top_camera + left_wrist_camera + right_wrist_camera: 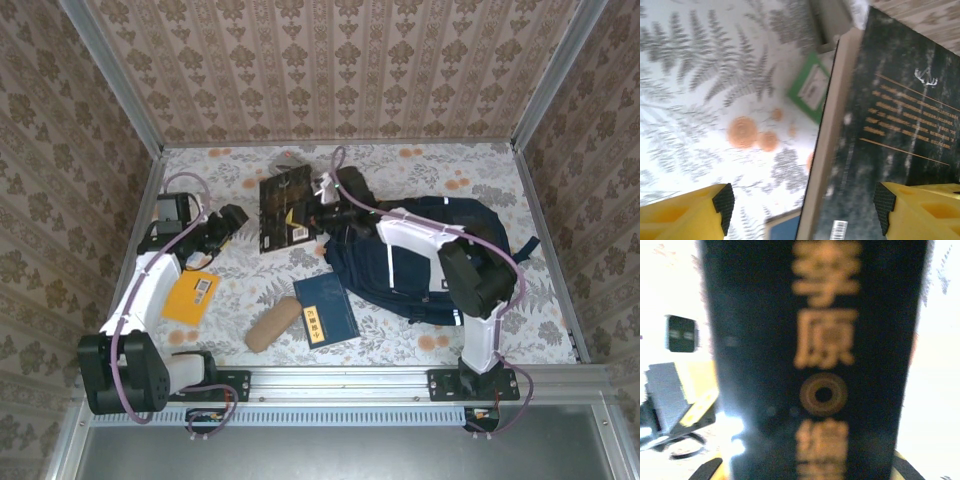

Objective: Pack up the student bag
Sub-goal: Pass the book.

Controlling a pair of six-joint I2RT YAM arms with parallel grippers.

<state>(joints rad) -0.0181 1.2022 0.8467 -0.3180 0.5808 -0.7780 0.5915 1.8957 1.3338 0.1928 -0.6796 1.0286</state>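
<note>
Overhead view evenly bright, shadows soft. Right wrist view heavily blurred: dark book (765,340) out of focus, glare blown white either side of it.

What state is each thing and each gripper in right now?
black book: closed, clamped by the right gripper.
right gripper: shut on the black book.
left gripper: open beside the black book, holding nothing.
student bag: lying down under the right arm; its opening cannot be made out.
blue book: closed, lying flat.
orange booklet: closed, lying flat.
tan pouch: lying on its side.
</note>
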